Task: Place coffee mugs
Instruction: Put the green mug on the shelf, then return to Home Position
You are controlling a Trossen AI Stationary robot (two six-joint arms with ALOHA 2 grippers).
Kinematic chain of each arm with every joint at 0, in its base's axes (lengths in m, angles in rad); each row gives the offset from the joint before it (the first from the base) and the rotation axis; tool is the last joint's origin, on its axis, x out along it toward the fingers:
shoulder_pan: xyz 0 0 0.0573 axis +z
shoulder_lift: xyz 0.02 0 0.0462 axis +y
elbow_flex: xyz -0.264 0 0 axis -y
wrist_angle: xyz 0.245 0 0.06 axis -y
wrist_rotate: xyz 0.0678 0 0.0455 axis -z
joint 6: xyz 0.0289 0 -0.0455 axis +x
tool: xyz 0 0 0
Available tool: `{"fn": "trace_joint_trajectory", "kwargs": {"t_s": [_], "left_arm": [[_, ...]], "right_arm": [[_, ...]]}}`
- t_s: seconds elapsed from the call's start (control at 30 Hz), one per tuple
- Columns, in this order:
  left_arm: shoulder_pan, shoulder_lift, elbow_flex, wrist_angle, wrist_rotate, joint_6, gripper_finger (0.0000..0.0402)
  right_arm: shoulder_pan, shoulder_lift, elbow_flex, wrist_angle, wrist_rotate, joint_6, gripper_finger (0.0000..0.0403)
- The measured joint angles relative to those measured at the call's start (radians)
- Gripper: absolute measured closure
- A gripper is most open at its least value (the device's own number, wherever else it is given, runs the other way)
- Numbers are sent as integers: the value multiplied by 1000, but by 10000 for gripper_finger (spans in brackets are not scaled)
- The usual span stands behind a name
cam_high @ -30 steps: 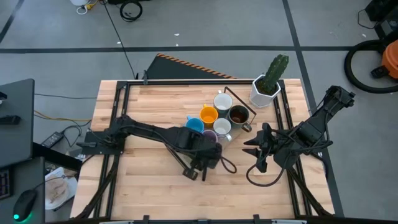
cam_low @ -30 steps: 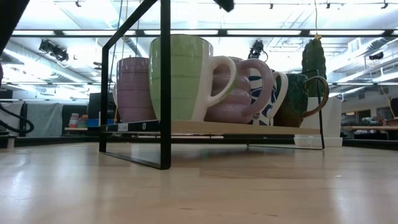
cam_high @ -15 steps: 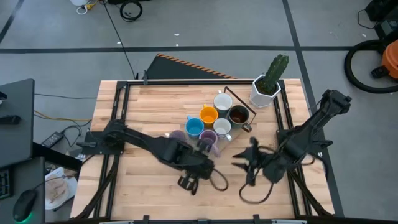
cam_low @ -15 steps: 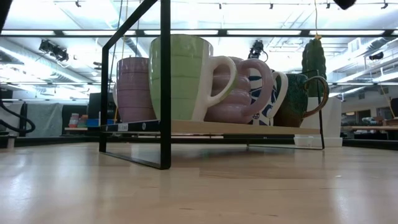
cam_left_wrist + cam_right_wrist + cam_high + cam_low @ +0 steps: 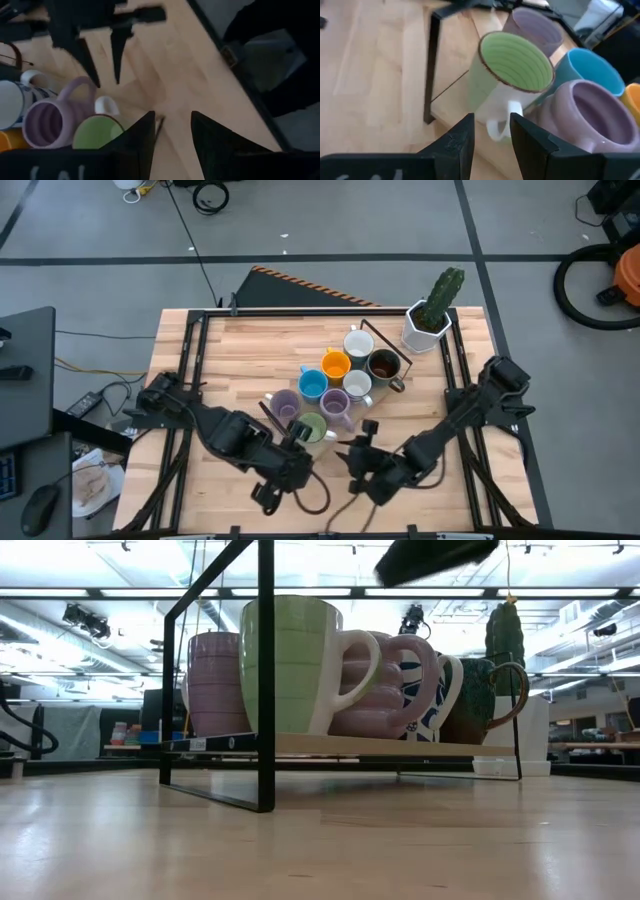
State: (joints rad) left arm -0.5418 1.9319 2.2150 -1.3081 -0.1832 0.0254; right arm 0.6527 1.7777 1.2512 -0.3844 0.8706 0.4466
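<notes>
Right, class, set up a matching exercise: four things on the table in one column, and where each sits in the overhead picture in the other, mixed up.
Things:
1. green mug
2. cactus pot
3. orange mug
4. dark brown mug

Places:
A. back right corner of the table
B. front end of the cluster, nearest both hands
C. right edge of the cluster
D. just behind the blue mug

Pairs: 1-B, 2-A, 3-D, 4-C

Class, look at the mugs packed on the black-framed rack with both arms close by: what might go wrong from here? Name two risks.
1. The green mug sits at the rack's near edge, its handle toward the right tool; a forward nudge may tip it.
2. The left tool and right tool are empty and close together, so they may collide.
</notes>
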Motion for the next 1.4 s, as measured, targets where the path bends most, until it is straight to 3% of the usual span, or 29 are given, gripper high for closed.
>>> {"fn": "trace_joint_trajectory", "kwargs": {"t_s": [0.23,0.67,1.13,1.4], "left_arm": [[-26,-2,-1,-8,22,-36,269],[-34,-3,-1,-30,24,-63,269],[-35,-10,-1,-29,24,-66,269],[-31,-67,-33,15,20,-14,269]], "right_arm": [[-75,20,6,-3,-118,30,263],[-110,20,1,-18,-164,65,160],[-117,21,-29,86,-315,74,172],[-98,-35,-31,43,-283,80,172]]}}
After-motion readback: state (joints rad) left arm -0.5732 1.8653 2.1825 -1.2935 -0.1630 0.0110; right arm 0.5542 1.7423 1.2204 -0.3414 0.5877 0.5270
